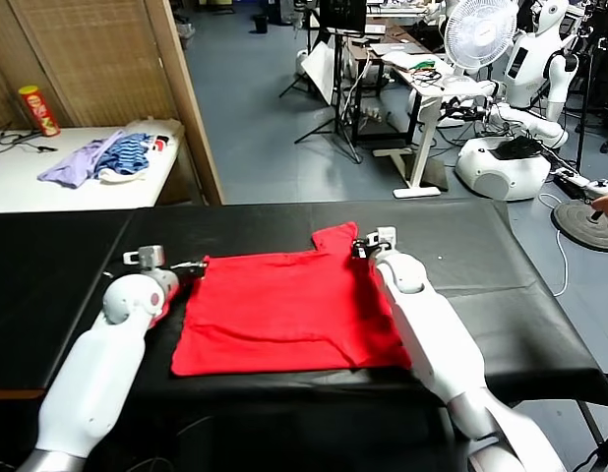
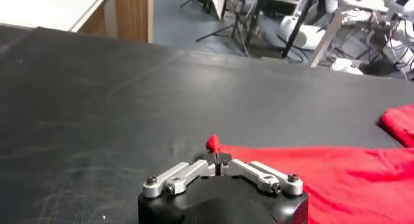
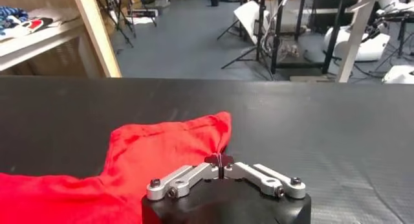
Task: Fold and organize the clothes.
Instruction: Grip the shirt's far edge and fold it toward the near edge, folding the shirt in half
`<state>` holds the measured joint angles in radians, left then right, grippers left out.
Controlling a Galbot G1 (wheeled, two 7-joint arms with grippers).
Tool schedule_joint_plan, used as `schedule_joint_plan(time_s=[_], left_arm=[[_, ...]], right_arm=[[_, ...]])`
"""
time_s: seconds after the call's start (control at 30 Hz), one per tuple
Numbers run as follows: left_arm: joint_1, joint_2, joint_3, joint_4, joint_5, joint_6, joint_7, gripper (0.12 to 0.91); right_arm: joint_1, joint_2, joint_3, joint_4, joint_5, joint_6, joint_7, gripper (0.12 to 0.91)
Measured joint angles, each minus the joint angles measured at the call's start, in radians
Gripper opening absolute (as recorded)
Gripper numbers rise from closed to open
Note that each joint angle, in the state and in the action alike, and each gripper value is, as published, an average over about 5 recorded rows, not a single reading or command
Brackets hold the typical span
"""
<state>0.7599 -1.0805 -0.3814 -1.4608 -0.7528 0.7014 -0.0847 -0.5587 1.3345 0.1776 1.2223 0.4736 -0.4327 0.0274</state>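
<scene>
left gripper (image 2: 218, 158) fingers pinched closed on red t-shirt (image 1: 284, 310) corner; right gripper (image 3: 220, 160) likewise, far edge.

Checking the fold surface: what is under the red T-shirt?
The red T-shirt lies on the black table, visible all around it. Anything beneath the cloth is covered.
</scene>
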Motion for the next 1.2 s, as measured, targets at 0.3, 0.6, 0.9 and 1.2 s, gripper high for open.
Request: schedule_joint_plan(time_s=[0.3, 0.6, 0.9, 1.2], left_arm=[[0.139, 0.049, -0.068, -0.223, -0.005, 0.020, -0.033, 0.127], [0.328, 0.062, -0.150, -0.446, 0.054, 0.035, -0.029, 0.127], [0.515, 0.052, -0.215, -0.577, 0.175, 0.036, -0.001, 0.127], [0.644, 0.036, -0.221, -0.615, 0.293, 0.035, 0.018, 0.127]], right_arm=[[-0.168, -0.119, 0.056, 0.305, 0.095, -0.071, 0.017, 0.123], [-0.314, -0.231, 0.107, 0.536, 0.164, -0.212, 0.062, 0.123], [-0.468, -0.280, 0.136, 0.691, 0.087, -0.299, 0.068, 0.123], [-0.580, -0.272, 0.140, 0.739, 0.014, -0.304, 0.064, 0.123]])
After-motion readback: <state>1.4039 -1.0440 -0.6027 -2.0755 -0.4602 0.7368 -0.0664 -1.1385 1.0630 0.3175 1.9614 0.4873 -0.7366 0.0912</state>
